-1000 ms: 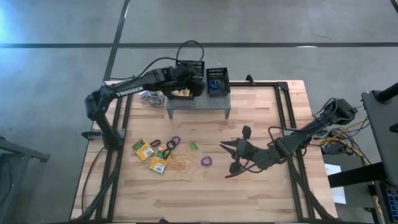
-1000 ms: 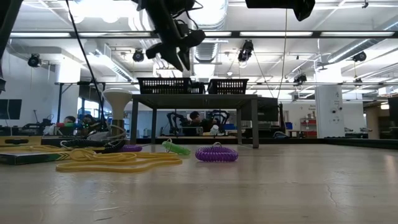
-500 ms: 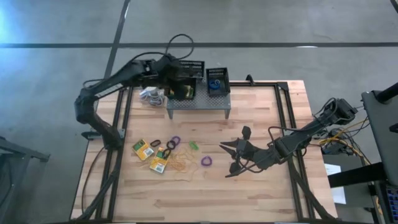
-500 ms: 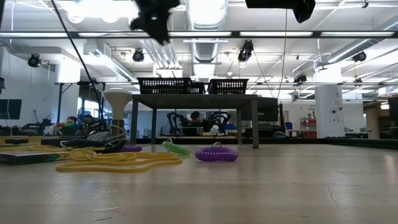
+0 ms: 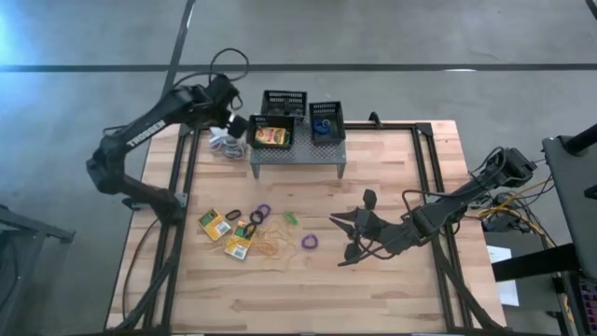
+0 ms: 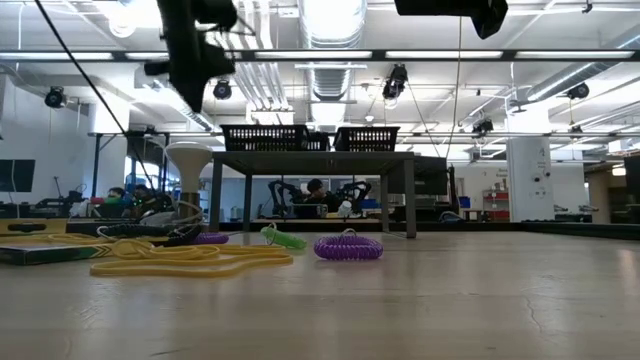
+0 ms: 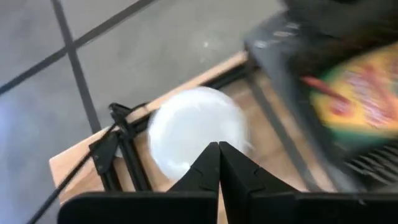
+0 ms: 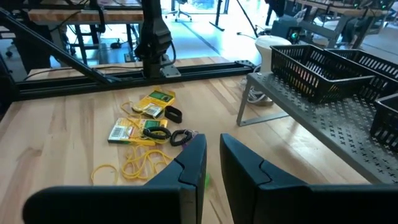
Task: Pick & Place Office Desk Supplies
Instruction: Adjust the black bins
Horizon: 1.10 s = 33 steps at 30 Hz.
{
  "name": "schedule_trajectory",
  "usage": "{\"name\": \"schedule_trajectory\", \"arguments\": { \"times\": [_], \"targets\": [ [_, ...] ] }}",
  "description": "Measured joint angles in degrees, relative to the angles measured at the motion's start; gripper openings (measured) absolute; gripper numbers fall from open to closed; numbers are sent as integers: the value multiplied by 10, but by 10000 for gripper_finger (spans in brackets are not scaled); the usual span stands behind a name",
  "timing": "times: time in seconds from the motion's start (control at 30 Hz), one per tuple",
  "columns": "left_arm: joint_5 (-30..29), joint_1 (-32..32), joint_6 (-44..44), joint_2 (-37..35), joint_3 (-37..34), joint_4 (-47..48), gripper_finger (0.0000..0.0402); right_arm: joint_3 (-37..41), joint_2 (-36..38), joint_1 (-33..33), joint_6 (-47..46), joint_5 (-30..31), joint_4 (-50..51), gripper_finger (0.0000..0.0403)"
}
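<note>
My left gripper [image 5: 237, 124] is shut and holds nothing. It hangs over the table's far left corner, above the white ball-shaped object [image 7: 196, 134], just left of the trays. One yellow-and-green box [image 5: 271, 136] lies in the left black mesh tray [image 5: 284, 97]. A blue ring [image 5: 322, 124] lies in the right tray [image 5: 327, 109]. Two more boxes [image 5: 214, 222] [image 5: 239, 245], purple rings [image 5: 309, 243], a green ring [image 5: 290, 218] and tan rubber bands [image 5: 273, 245] lie on the table's left half. My right gripper [image 8: 213, 155] waits at mid-table, slightly open with nothing between its fingers.
All three trays stand on the grey perforated metal stand [image 5: 298, 155] at the table's far edge. The white ball's coiled cord [image 5: 224, 146] lies left of the stand. Bare wood lies along the near edge and the right half around my right arm [image 5: 448, 207].
My left gripper has drawn back from above the left tray and swung toward the table's far left corner, rising a little. The yellow-and-green box stays in the tray, now uncovered. My right arm has kept still.
</note>
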<state>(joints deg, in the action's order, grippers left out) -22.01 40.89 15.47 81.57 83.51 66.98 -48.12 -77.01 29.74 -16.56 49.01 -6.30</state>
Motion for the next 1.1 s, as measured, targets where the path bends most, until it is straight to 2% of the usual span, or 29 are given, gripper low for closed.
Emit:
{"name": "schedule_trajectory", "arguments": {
  "times": [0.13, 0.43, 0.7, 1.1],
  "targets": [
    [37, 33, -38, 3, -48, -85, 4, 0, 0, 0, 0, 0, -2, 43],
    [96, 30, -64, 4, -117, -217, 3, 0, 0, 0, 1, 0, -22, 43],
    [125, 14, -69, 4, -135, -237, 3, 0, 0, 0, 2, 0, -25, 43],
    [133, -42, -31, 4, -134, -259, 4, 0, 0, 0, 2, 1, -29, 43]
  ]
}}
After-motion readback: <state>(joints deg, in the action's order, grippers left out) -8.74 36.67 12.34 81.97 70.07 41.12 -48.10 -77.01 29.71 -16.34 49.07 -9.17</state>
